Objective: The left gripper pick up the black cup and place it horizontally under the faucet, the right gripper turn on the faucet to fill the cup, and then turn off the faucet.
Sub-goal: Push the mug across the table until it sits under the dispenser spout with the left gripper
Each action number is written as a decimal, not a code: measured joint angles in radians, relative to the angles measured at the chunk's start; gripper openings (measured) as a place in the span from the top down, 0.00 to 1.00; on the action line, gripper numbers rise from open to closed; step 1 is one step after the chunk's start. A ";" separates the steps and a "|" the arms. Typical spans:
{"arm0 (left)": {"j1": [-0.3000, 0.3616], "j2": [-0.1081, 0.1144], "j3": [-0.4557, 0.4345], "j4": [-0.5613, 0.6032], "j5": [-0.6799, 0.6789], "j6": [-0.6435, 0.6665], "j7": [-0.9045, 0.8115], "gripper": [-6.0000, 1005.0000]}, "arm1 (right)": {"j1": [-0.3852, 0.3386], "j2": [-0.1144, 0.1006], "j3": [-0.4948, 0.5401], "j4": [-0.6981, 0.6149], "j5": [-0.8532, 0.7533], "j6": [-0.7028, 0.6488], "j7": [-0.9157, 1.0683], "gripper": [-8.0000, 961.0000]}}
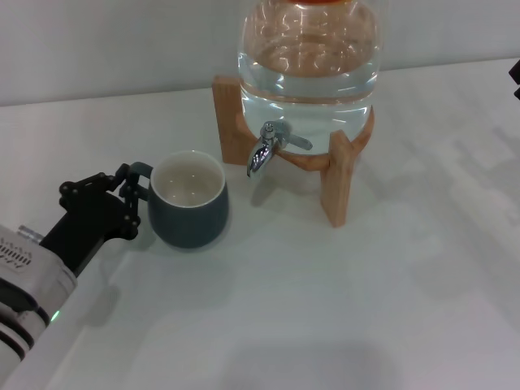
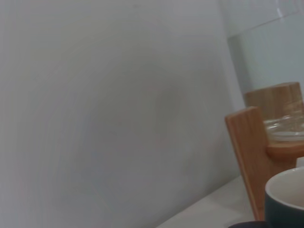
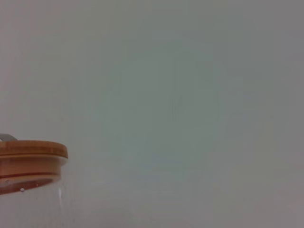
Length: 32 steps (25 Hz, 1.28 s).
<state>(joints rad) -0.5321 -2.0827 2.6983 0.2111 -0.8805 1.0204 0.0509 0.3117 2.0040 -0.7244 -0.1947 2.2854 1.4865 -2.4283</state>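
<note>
The dark teal cup (image 1: 188,208) stands upright on the white table, cream inside showing, to the left of the faucet (image 1: 266,151) and not beneath its spout. Its small handle (image 1: 138,170) points left. My left gripper (image 1: 133,203) reaches in from the lower left and is shut on that handle side of the cup. The left wrist view shows the cup's rim (image 2: 287,190) in a corner. The chrome faucet sits on a glass jar (image 1: 309,57) of water, with its lever pointing right. Only a black sliver of my right gripper (image 1: 516,77) shows at the right edge.
The jar rests on a wooden stand (image 1: 337,183) whose legs spread on the table behind and to the right of the cup. A wooden lid (image 3: 31,159) shows in the right wrist view. A pale wall lies behind the table.
</note>
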 joint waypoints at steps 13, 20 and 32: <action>-0.043 -0.001 0.000 0.002 0.112 -0.038 -0.053 0.90 | 0.001 0.001 -0.001 0.000 0.000 -0.001 0.000 0.13; -0.057 -0.002 0.000 0.005 0.157 -0.039 -0.063 0.90 | 0.001 0.001 -0.001 0.000 0.000 0.000 0.000 0.13; -0.060 -0.003 0.000 0.002 0.162 -0.051 -0.056 0.90 | 0.003 0.001 -0.001 0.000 0.000 0.000 0.000 0.13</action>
<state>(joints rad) -0.5918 -2.0862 2.6982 0.2129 -0.7187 0.9693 -0.0052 0.3145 2.0048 -0.7256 -0.1948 2.2856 1.4862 -2.4283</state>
